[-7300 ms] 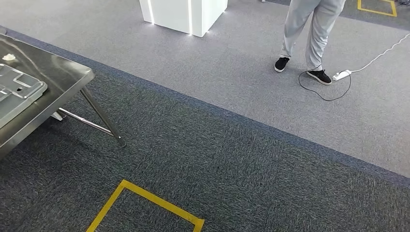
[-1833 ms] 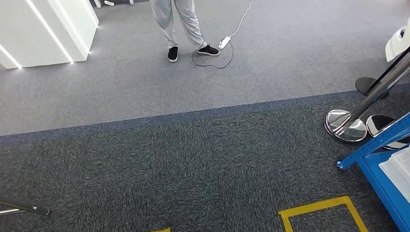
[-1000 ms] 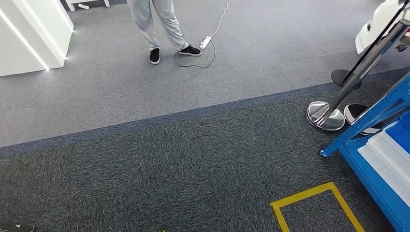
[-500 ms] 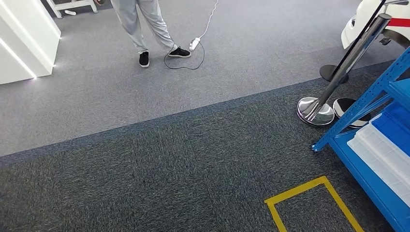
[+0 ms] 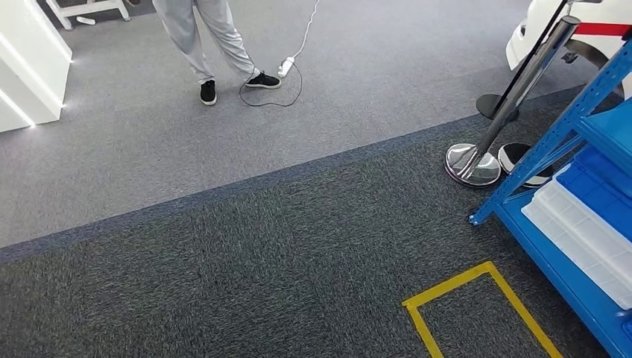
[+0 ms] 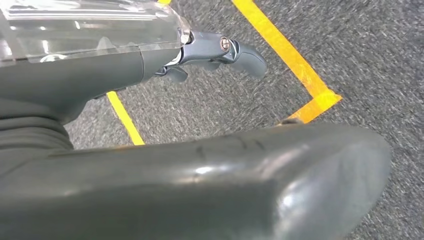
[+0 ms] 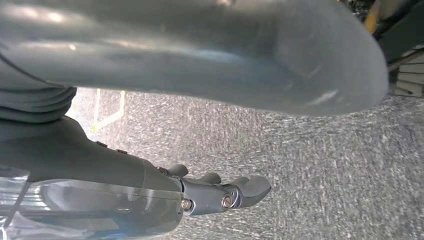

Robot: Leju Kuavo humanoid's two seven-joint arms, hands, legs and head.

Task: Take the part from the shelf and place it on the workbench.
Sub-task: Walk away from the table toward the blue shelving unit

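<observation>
Carpet (image 5: 261, 253) beside blue shelf (image 5: 577, 246)

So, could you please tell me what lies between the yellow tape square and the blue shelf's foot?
In the head view, bare dark carpet separates the yellow tape square from the blue shelf.

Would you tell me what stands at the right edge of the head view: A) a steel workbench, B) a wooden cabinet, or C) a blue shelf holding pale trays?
C: the blue shelf rises along the right edge with pale trays on its lower level, beside a chrome post base on the carpet.
</observation>
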